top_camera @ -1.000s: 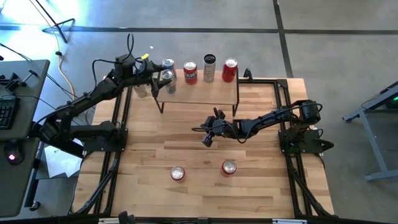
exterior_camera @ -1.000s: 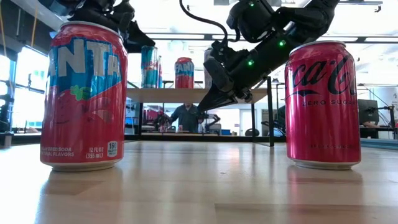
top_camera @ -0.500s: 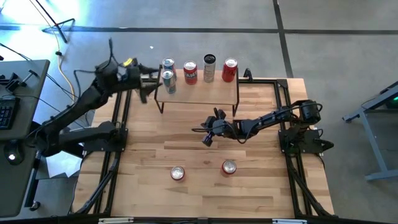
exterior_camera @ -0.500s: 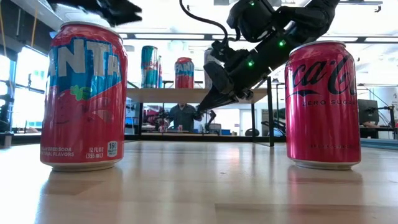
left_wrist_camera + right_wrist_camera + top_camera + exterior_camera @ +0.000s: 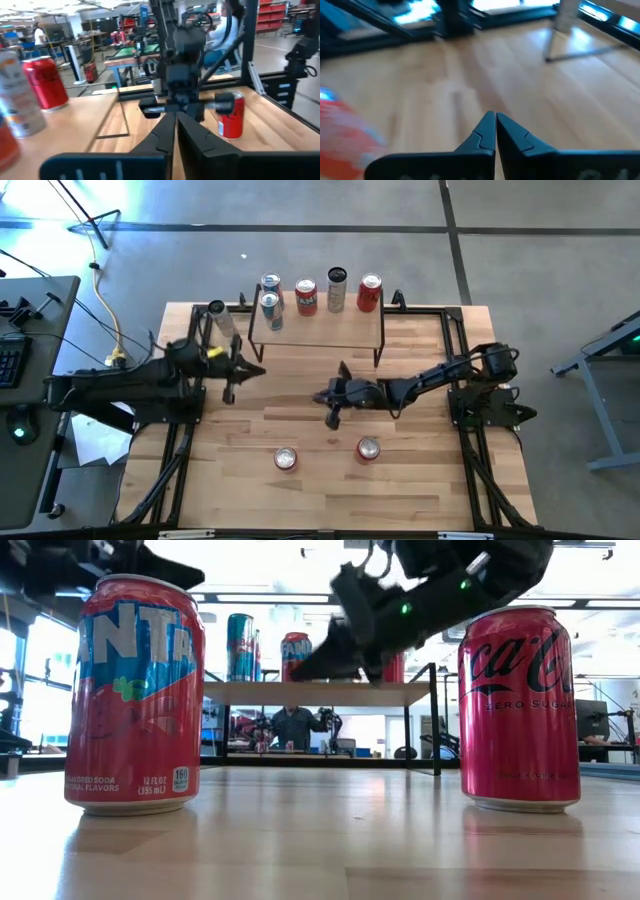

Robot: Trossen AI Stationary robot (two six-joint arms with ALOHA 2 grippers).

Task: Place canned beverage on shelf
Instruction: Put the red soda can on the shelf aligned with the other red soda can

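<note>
Cans [image 5: 270, 311] stand on shelf [image 5: 330, 330]; left end effector [image 5: 240, 374] clenched, empty, apart.

A desk [image 5: 40, 330] with a keyboard [image 5: 10, 355] stands just beside the wooden table [image 5: 320, 480], off its left edge. A yellow cable [image 5: 103, 305] trails between them. A seated person [image 5: 296, 727] shows beyond the table's far edge.

A robotics lab: workbenches [image 5: 125, 75] and red storage racks [image 5: 272, 17] are filling the far hall, people [image 5: 294, 727] working behind the table [image 5: 320, 480].
</note>
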